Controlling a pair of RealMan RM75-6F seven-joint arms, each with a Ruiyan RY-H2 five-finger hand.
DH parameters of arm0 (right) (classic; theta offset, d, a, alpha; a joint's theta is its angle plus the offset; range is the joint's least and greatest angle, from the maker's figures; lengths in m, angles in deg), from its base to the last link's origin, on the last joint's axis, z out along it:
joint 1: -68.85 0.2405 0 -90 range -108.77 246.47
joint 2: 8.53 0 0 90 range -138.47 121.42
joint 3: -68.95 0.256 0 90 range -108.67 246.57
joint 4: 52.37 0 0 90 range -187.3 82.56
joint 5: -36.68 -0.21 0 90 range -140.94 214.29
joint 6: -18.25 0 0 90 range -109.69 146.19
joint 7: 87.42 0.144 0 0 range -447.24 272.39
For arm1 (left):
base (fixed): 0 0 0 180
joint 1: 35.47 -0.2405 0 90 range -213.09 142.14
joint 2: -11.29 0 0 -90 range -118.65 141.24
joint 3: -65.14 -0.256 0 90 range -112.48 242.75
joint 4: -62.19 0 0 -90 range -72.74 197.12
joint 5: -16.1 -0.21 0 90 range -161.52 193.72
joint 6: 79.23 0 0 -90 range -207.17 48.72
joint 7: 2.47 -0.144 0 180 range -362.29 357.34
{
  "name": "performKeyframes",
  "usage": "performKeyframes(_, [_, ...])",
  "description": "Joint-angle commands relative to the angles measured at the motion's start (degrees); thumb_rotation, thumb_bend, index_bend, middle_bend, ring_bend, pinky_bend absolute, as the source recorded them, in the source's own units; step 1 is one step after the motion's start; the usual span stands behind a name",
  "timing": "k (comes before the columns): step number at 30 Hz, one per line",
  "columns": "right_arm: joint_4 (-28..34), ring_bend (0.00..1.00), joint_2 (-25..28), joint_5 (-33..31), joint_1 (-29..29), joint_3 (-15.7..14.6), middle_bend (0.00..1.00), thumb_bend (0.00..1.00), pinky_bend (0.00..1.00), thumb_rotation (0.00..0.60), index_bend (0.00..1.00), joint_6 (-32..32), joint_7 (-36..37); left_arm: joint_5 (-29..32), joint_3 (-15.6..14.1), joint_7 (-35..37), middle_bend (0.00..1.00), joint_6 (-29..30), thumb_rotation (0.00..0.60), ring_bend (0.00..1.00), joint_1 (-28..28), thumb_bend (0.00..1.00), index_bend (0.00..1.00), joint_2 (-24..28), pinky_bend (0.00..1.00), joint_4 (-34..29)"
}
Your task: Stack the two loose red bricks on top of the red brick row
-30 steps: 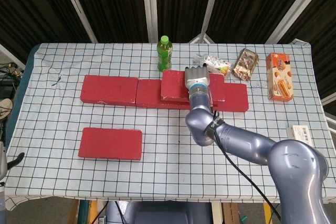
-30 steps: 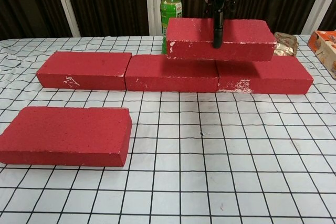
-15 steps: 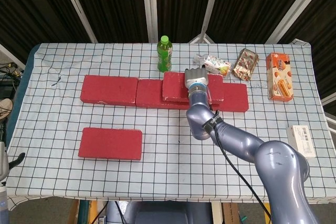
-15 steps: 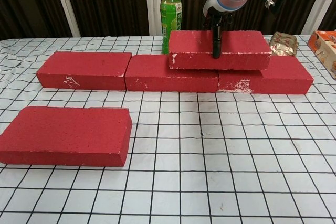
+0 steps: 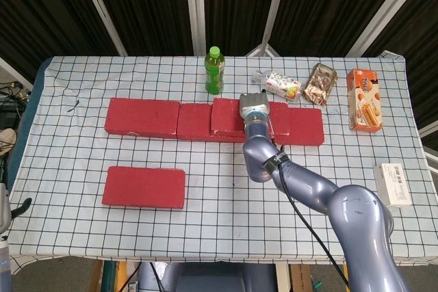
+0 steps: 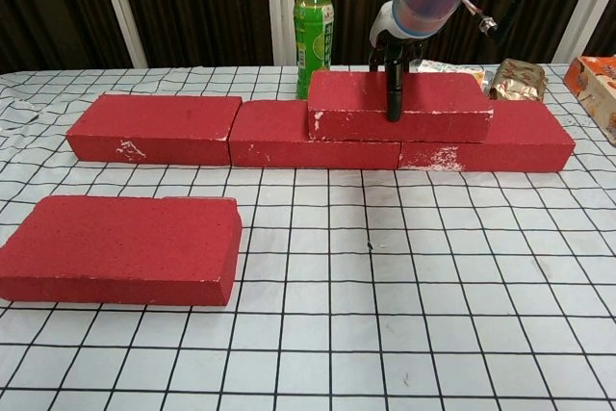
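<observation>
Three red bricks lie end to end as a row across the back of the table. A further red brick lies on top of the row, over the seam between its middle and right bricks. My right hand grips this top brick from above, with a dark finger down its front face. The other loose red brick lies flat near the front left, well away from the hand. My left hand is partly in view at the far left edge of the head view.
A green bottle stands just behind the row, close to the top brick. Snack packets and an orange box lie at the back right. A white box sits near the right edge.
The right hand has lowered the brick from just above the row down onto it. The brick now sits flat, and the hand keeps its grip.
</observation>
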Motion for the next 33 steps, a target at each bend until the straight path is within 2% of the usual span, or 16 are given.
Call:
performKeyframes(1, [-0.2,0.16,-0.3,0.3,-0.2,0.7,0.25,0.19,0.0,0.6,0.32,0.3,-0.6,0.0,0.0,0.1,0.0,0.2,0.6,0.0,-0.1,0.0,0.0,0.1,0.04,0.0])
performKeyframes(12, [-0.6,0.14,-1.0,0.8,-1.1,2.8,0.25,0.19,0.0,0.6,0.31,1.3,-2.4,0.2,0.0,0.0,0.0,0.2,0.6,0.0,0.0,0.0,0.0,0.0,0.04,0.1])
performKeyframes(22, [-0.5,0.01,-1.3,0.5,-1.5,5.4,0.13,0.19,0.0,0.6,0.17,2.4,-4.4,0.5,0.0,-0.1,0.0,0.3,0.6,0.0,0.1,0.0,0.0,0.0,0.04,0.2])
performKeyframes(33, [-0.5,0.0,-1.4,0.3,-2.3,7.8,0.05,0.19,0.0,0.6,0.05,3.3,-6.5,0.8,0.1,-0.4,0.0,0.5,0.6,0.0,0.1,0.0,0.0,-0.1,0.04,0.1])
